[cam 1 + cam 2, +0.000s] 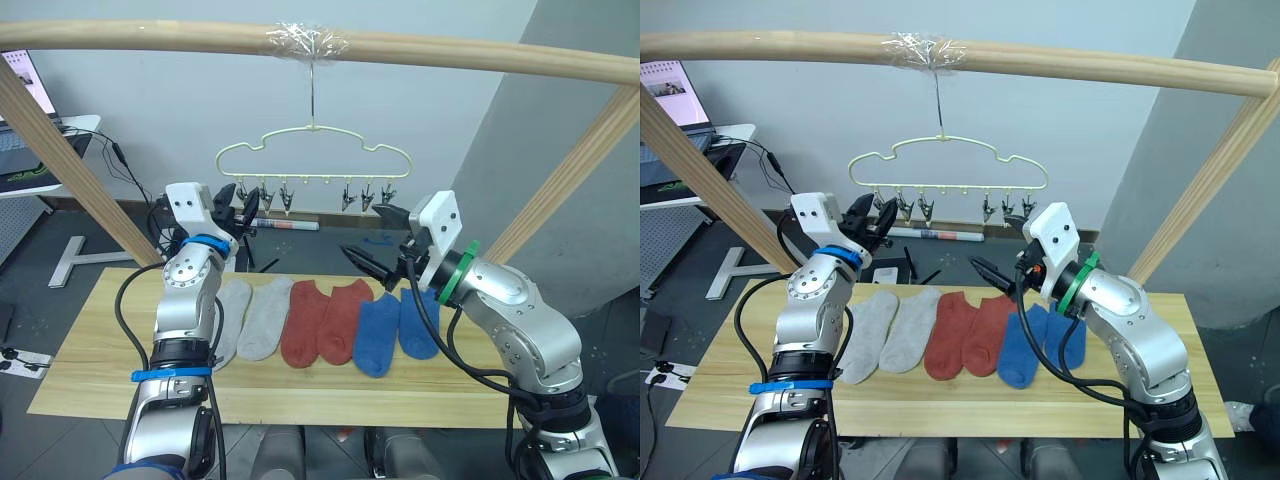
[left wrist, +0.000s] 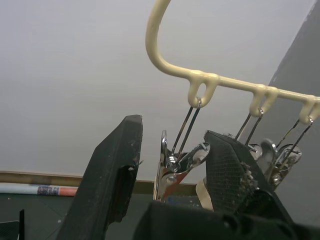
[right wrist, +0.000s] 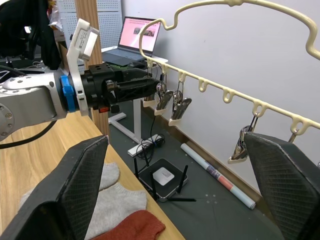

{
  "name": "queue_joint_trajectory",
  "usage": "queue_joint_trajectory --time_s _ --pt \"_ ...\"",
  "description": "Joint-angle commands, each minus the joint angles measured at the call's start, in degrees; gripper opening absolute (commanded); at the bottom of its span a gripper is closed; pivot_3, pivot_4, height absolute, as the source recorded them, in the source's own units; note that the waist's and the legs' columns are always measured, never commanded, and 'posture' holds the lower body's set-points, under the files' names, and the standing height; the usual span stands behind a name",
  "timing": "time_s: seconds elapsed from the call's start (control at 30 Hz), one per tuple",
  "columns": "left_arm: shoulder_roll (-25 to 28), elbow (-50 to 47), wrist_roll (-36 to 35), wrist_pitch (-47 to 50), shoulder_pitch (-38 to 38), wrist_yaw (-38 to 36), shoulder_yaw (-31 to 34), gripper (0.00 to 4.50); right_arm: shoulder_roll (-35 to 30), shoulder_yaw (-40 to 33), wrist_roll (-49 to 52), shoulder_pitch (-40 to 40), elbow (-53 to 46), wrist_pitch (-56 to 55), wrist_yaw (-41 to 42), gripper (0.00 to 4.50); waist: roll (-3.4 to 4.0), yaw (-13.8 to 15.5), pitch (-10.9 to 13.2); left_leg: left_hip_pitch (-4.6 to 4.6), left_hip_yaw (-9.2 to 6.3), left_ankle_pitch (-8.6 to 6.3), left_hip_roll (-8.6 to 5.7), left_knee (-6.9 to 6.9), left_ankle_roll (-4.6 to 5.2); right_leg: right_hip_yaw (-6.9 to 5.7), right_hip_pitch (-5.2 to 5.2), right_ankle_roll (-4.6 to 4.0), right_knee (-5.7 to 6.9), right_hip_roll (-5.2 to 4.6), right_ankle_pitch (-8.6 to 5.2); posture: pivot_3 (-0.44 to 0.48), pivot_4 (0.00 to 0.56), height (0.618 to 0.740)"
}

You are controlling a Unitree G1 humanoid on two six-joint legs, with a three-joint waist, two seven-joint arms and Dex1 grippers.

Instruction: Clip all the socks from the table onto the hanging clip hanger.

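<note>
6 socks lie in a row on the table [image 1: 90, 370], all unclipped: 2 light grey socks [image 1: 252, 318] toward the robot's left, 2 rust red socks [image 1: 325, 318] in the middle and 2 blue socks [image 1: 392, 328] toward its right, each pair side by side and touching or overlapping its neighbour, toes toward the robot. Above and behind them the clip hanger [image 1: 312, 152], a thin pale yellow wire in a wavy cloud outline, hangs by its hook from the wooden pole [image 1: 150, 38], with 6 small metal clips in a line under its lower bar, all bare. The left gripper [image 1: 242, 207] is raised to the hanger's left end with its fingers spread apart and the end clip [image 2: 176, 165] between them, apparently not yet squeezed. The right gripper [image 1: 372, 248] hovers above the blue socks, fingers wide apart and holding nothing. The step in hand looks like steadying or pinching open that end clip, yet neither arm carries a sock, so I judge that the right gripper should first pick up a sock by its cuff edge, taking 1 layer cleanly off its neighbour. To do it well, the left fingers should press the clip's 2 handle tabs squarely so it does not twist on its wire loop, and the hanger should be kept from swinging while the cuff goes in.
</note>
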Motion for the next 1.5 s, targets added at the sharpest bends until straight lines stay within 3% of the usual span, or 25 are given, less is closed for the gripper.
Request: queue_joint_trajectory --time_s 0.03,0.33,0.67,0.97,1.1,1.37,1.5 --pt "0.27 -0.87 -0.42 -1.39 -1.39 -0.23 0.65 2.26 -0.08 -1.69 1.19 -0.14 -1.77 -0.44 -0.25 4.50 0.01 0.00 0.11 -0.01 0.00 0.00 0.00 0.00 0.00 0.00 0.00 0.00 0.00 0.00 0.00 0.178 0.197 0.740" --pt "0.20 -1.10 -1.03 -1.77 -1.38 -1.33 0.72 2.26 0.02 -1.94 1.07 -0.38 -1.41 -0.57 -0.14 4.50 0.01 0.01 0.35 -0.08 -0.07 0.00 0.00 0.00 0.00 -0.05 -0.04 0.00 -0.02 0.00 0.00 0.180 0.196 0.740" --pt "0.14 -1.02 -1.82 -1.97 -1.69 -1.88 0.85 0.03 0.00 -2.62 1.46 0.66 -1.67 -0.01 -0.46 4.50 0.01 0.06 0.58 -0.42 -0.20 0.01 0.00 0.04 0.00 -0.15 -0.31 0.00 -0.01 0.00 0.00 0.181 0.198 0.740" --pt "0.35 -1.22 -1.69 -0.76 -1.22 -2.21 0.66 0.01 -3.13 -1.41 -5.17 8.65 1.60 3.68 -5.97 4.50 0.04 0.15 0.60 -0.69 -0.57 0.01 -0.03 0.12 -0.01 -0.45 -0.37 -0.01 -0.03 -0.02 0.00 0.182 0.200 0.740" --pt "0.28 -1.11 -1.60 -0.44 -0.64 -2.35 0.52 0.01 -4.08 0.54 -11.71 14.31 14.30 3.76 -10.15 4.50 0.04 0.07 0.59 -0.67 -0.67 0.01 -0.03 0.13 -0.01 -0.55 -0.33 -0.01 -0.02 -0.02 0.00 0.170 0.202 0.740" --pt "0.22 -0.46 -1.39 -0.19 -1.29 -2.86 0.04 0.01 -2.38 0.89 -16.96 10.24 31.57 -2.16 -12.07 4.50 0.19 -0.69 0.69 -0.67 -0.71 0.02 -0.04 0.15 -0.01 -0.57 -0.34 -0.01 0.02 -0.01 0.01 0.166 0.202 0.740" --pt "0.36 -0.57 -1.50 -0.02 -1.21 -2.92 -0.01 0.01 1.77 -2.63 -16.08 7.21 38.52 -3.99 -14.74 4.50 0.19 -0.66 0.70 -0.70 -0.72 0.02 -0.05 0.14 -0.02 -0.60 -0.34 -0.01 0.00 -0.02 0.01 0.167 0.204 0.740"
